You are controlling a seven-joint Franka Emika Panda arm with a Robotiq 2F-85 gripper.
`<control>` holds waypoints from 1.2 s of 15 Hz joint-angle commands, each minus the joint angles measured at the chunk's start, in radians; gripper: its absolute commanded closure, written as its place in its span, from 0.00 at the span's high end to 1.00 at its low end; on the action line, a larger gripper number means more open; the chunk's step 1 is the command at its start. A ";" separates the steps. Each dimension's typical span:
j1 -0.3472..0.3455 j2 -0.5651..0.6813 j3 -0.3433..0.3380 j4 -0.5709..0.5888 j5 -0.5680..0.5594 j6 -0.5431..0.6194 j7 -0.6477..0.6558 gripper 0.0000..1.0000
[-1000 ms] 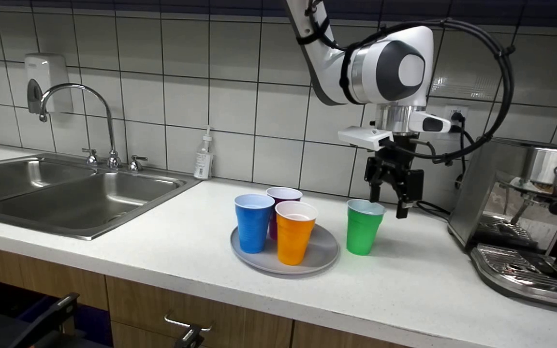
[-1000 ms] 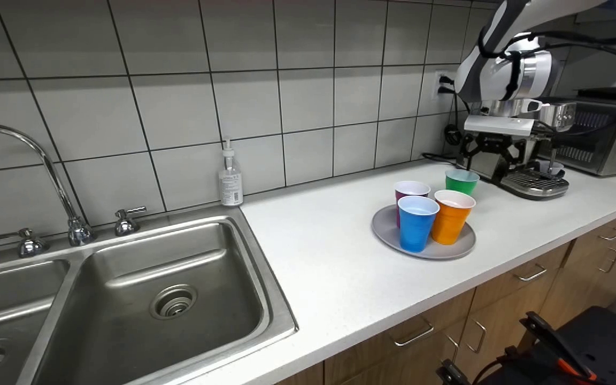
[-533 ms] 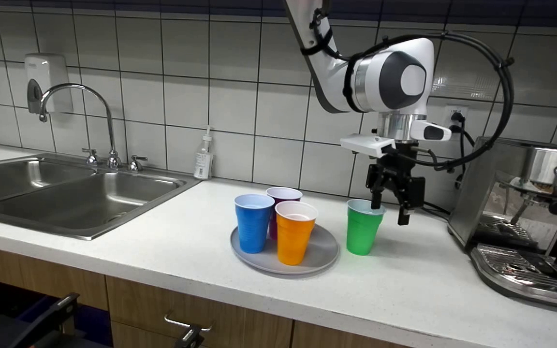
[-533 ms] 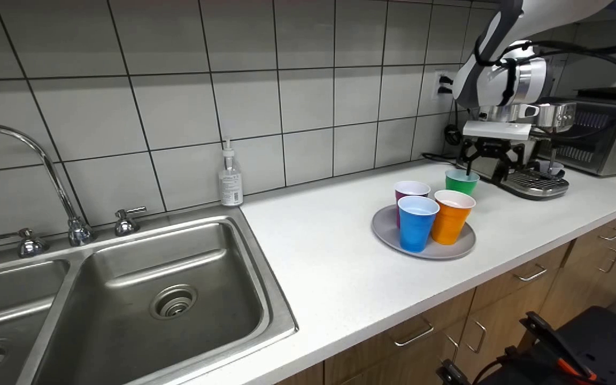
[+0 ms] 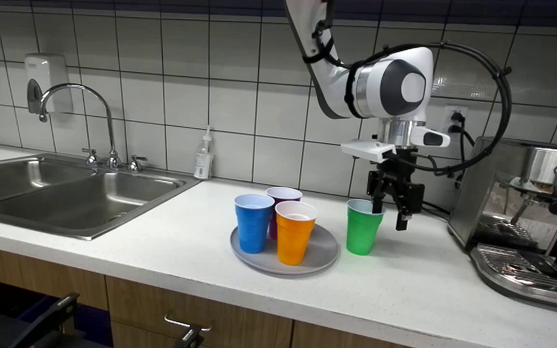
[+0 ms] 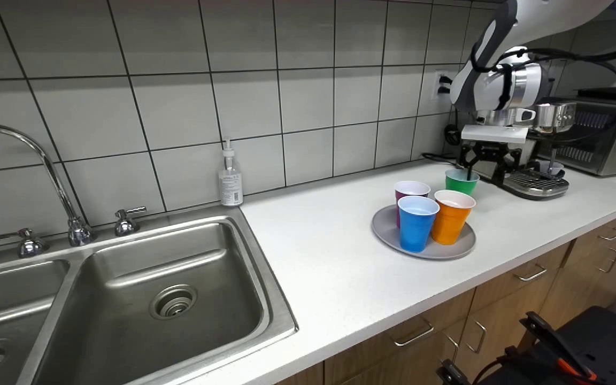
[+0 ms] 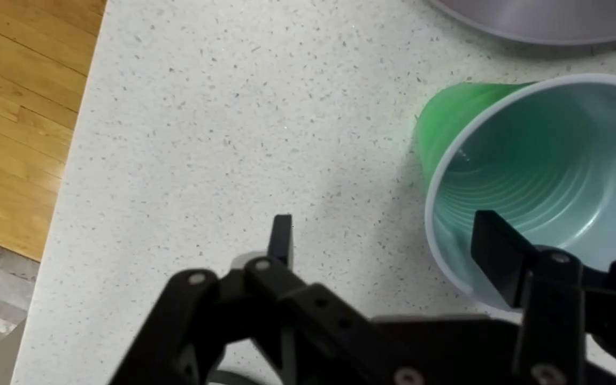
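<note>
My gripper (image 5: 389, 218) is open and points down. It straddles the near rim of a green cup (image 5: 361, 237), which stands upright on the counter. In the wrist view (image 7: 383, 230) one finger (image 7: 495, 256) is inside the mouth of the green cup (image 7: 447, 120). The other finger (image 7: 281, 240) is outside, over the white counter. Nothing is gripped. A grey plate (image 5: 324, 251) beside it bears a blue cup (image 5: 254, 227), an orange cup (image 5: 296, 239) and a purple cup (image 5: 272, 224), all upright. They show in both exterior views.
A coffee machine (image 5: 549, 162) stands close to the gripper. A tiled wall (image 5: 235, 106) and a power outlet (image 5: 455, 116) are behind it. A steel sink (image 6: 265, 278), tap (image 6: 46, 166) and soap bottle (image 6: 230, 184) lie beyond the plate. The counter's front edge shows in the wrist view.
My gripper has moved down, and one finger has gone from above the green cup's rim to inside its mouth. The cups and plate have not moved.
</note>
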 commanded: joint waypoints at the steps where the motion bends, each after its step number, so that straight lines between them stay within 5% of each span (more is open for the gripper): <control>1: -0.032 0.028 0.023 0.059 0.017 -0.052 -0.032 0.54; 8: -0.035 0.037 0.023 0.075 0.017 -0.060 -0.031 0.02; 18: -0.039 0.010 0.036 0.075 0.004 -0.053 -0.112 0.01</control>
